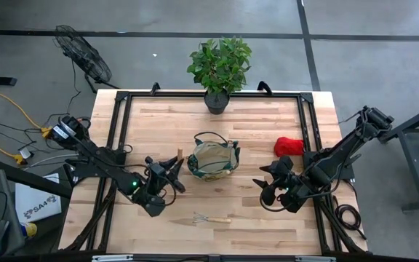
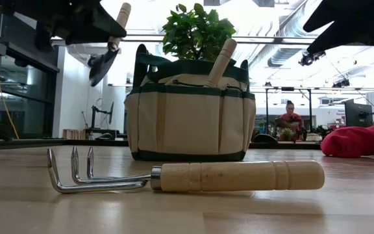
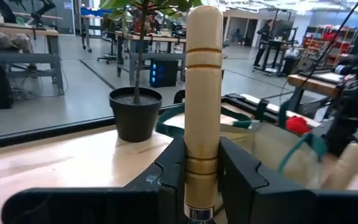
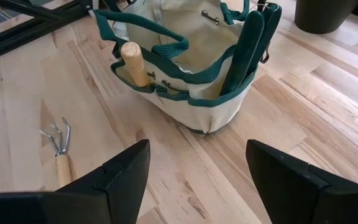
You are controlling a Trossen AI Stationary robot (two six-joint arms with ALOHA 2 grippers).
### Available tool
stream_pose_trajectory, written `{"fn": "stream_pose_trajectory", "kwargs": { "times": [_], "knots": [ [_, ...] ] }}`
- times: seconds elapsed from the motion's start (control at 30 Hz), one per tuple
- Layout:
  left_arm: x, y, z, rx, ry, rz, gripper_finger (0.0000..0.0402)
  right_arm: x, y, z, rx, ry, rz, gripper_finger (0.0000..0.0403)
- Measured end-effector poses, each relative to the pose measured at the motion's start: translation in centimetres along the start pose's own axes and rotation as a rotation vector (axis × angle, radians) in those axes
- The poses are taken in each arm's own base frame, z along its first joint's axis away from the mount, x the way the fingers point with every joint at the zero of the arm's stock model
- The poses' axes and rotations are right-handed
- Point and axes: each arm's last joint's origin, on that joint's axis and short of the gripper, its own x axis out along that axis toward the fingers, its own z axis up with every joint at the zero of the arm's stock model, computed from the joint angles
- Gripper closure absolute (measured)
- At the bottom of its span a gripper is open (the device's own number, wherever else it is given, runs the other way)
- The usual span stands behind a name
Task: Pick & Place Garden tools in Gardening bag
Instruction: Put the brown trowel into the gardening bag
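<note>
Wooden table (image 1: 268, 116) carries the gardening bag (image 1: 213, 159). Left pincer (image 1: 174, 173) clamps a trowel (image 3: 203, 93) beside it; right pincer (image 1: 269, 184) gapes wide, holding nothing.

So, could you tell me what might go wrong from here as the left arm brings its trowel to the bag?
1. The left gripper pinches the trowel low on its smooth wooden handle; it might slip or swing.
2. The gardening bag is soft, with loop handles above its mouth, so the blade could snag.
3. A handle already stands in a side pocket and could be knocked.
</note>
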Motion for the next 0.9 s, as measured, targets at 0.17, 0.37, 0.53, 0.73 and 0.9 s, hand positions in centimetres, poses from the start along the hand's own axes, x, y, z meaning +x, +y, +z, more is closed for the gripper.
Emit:
{"fn": "stream_pose_trajectory", "kwargs": {
  "times": [0.17, 0.37, 0.53, 0.73, 0.9],
  "knots": [
    [-0.5, -1.0, 0.0, -0.018, -0.001, -0.021, 0.0342, 0.0, 0.0, 0.0, 0.000, 0.000, 0.000, 0.0144],
    [-0.6, -3.4, -0.1, 0.031, 0.023, -0.069, 0.0342, 0.0, 0.0, 0.0, 0.001, -0.001, 0.001, 0.0144],
    [-0.6, -5.8, -0.4, 0.074, 0.017, -0.068, 0.0342, 0.0, 0.0, 0.0, 0.003, -0.001, 0.002, 0.0144],
    [-0.1, -8.4, -0.7, 0.081, 0.018, -0.066, 0.0342, 0.0, 0.0, 0.0, 0.004, -0.001, 0.002, 0.0144],
    [1.3, -9.9, -1.3, 0.095, 0.039, -0.082, 0.0342, 0.0, 0.0, 0.0, 0.004, -0.001, 0.002, 0.0144]
  ]
}}
